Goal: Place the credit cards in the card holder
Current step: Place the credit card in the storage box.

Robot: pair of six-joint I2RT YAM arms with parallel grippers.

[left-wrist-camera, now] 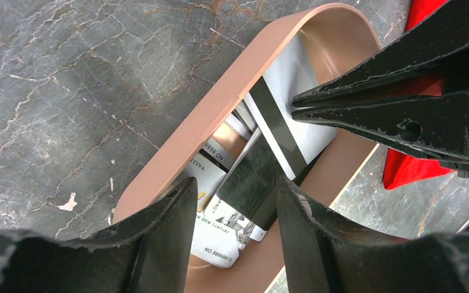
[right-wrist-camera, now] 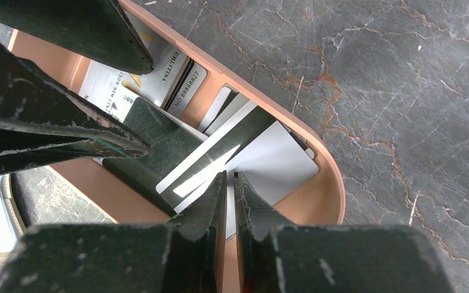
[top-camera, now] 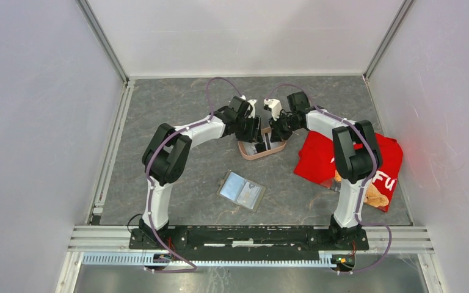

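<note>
The credit cards lie piled in a pink oval tray (top-camera: 253, 157). My right gripper (right-wrist-camera: 229, 177) is nearly shut over the face of a whitish card with a dark stripe (right-wrist-camera: 275, 159); its tips also show in the left wrist view (left-wrist-camera: 294, 105). My left gripper (left-wrist-camera: 235, 183) is open, its fingers either side of a dark green card (left-wrist-camera: 250, 177) that lies over white printed cards (left-wrist-camera: 220, 244). The card holder (top-camera: 241, 190) lies open and flat on the table, nearer the arm bases, apart from both grippers.
A red cloth (top-camera: 348, 159) with a tan object (top-camera: 375, 196) on it lies right of the tray. The tray's rim (left-wrist-camera: 189, 134) stands beside my left fingers. White walls enclose the grey marbled table (top-camera: 177, 110).
</note>
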